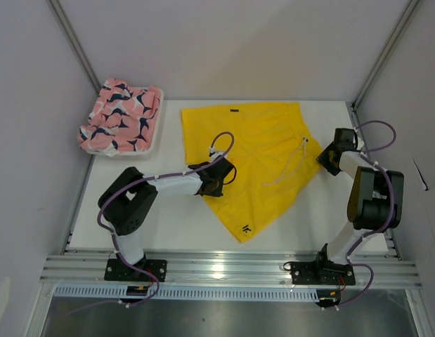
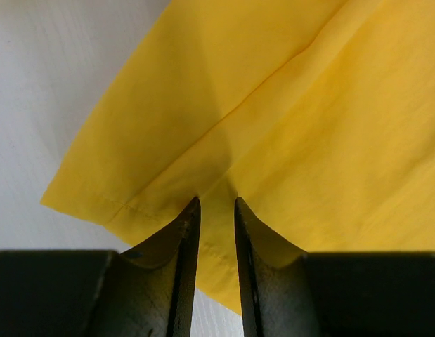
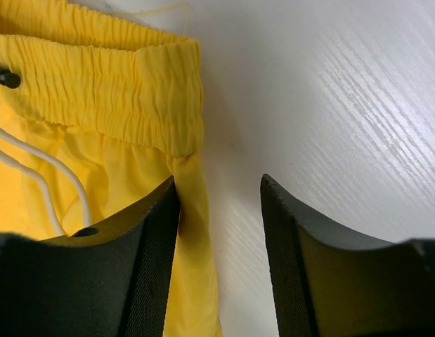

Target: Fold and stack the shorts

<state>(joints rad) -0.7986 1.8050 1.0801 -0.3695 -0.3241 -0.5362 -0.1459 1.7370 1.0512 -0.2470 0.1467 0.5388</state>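
Beyond and to the left of the left gripper [image 1: 218, 181], the pink shorts [image 1: 119, 116], printed in navy and white, lie crumpled in a white mesh basket [image 1: 159, 123] at the far left corner of the table [image 1: 175, 217], well apart from both arms.

The left gripper is lowered onto the left edge of the yellow shorts [image 1: 266, 151], which are spread flat across the middle of the table. In the left wrist view its jaws stand close together, slightly parted over the yellow cloth [image 2: 308, 126] and holding nothing. A crease runs up from the gap between the fingers [image 2: 185, 239], and a hemmed corner lies on bare table to the gripper's left.

To the right of that gripper the yellow shorts stretch away toward the right arm, a white drawstring [image 1: 294, 161] trailing over the fabric and one pointed corner reaching toward the near edge.

The right gripper [image 1: 327, 160] hangs at the right edge of the shorts, beside the waistband end. In the right wrist view its jaws are parted and hold nothing, with mostly bare table between them. The gathered elastic waistband [image 3: 105, 84] lies just ahead and to the left, and a narrow strip of yellow cloth runs along the inner side of its left finger [image 3: 150, 246].
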